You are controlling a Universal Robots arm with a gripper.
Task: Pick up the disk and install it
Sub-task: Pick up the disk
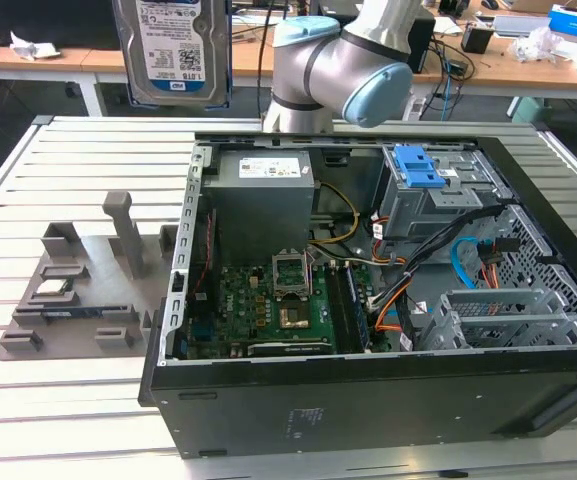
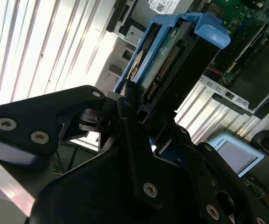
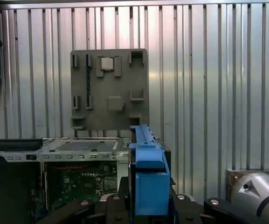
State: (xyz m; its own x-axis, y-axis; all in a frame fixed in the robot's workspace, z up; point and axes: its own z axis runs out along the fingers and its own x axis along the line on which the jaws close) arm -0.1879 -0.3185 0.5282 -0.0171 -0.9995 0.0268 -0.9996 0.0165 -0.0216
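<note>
Fingers (image 2: 132, 130) clench the disk (image 1: 173, 50), held high above the desk (image 1: 68, 420). Pickup looks done; the disk is not yet in the open computer case (image 1: 368, 410) or its drive cage (image 1: 408, 212).

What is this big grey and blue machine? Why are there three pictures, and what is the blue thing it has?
It is a robot arm with a gripper, a sort of hand with black fingers. One picture comes from a camera standing off to the side. The other two come from cameras riding on the arm's wrist, so they see the gripper up close. The gripper is clamped on the disk, a silver hard drive in a blue plastic frame, held up in the air. On the slatted metal table sits an open computer case with its green circuit board showing. Beside the case is a grey holder tray with a small square processor chip in it.
</note>
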